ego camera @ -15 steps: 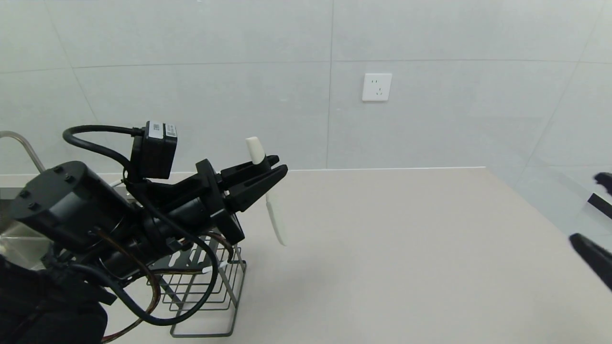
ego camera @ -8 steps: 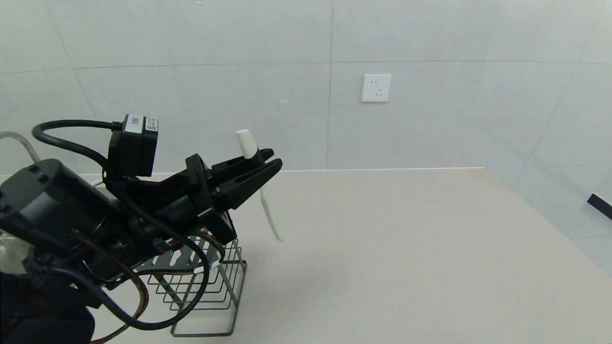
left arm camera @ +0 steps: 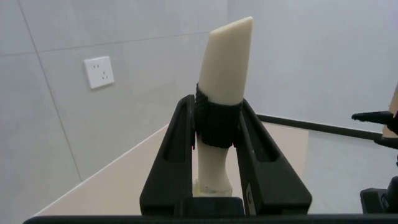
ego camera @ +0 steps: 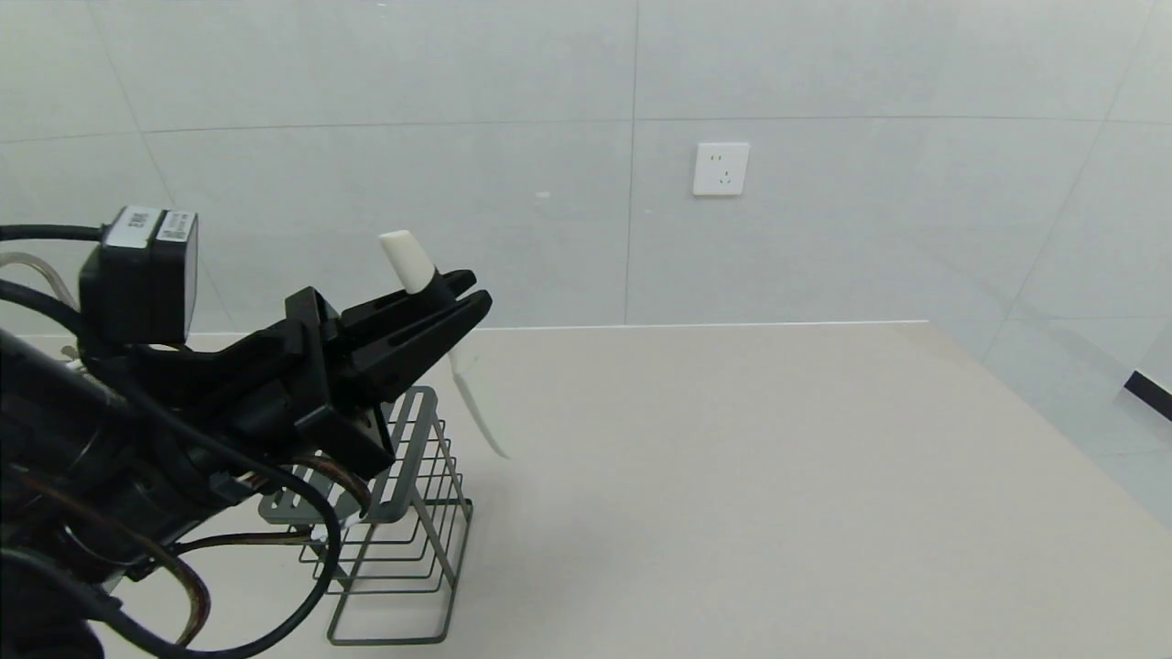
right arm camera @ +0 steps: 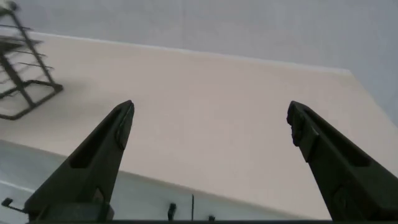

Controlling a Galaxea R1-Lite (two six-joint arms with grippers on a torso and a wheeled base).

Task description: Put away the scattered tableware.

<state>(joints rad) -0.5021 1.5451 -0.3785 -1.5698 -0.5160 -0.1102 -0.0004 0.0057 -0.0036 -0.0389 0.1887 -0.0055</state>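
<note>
My left gripper [ego camera: 458, 307] hangs above the counter, shut on a white knife [ego camera: 406, 258]. Its pale handle sticks up past the fingers and its thin blade [ego camera: 478, 407] slants down toward the counter. The blade's tip hangs just right of a grey wire cutlery rack [ego camera: 407, 540], close to its top rim. In the left wrist view the gripper [left arm camera: 217, 118] clamps the knife handle [left arm camera: 227, 56] at a black band. My right gripper [right arm camera: 211, 118] stands open over the counter's near edge, nothing between its fingers, with the rack [right arm camera: 25, 68] far off to one side.
The beige countertop [ego camera: 732, 476] stretches right of the rack to its right edge, which falls away. A tiled wall with a white socket [ego camera: 721, 167] closes off the back. A curved tap [ego camera: 32, 265] shows at the far left.
My left arm has swung left and a little up with the knife, bringing the blade nearer the rack. The right gripper's fingers have left the head view's right edge.
</note>
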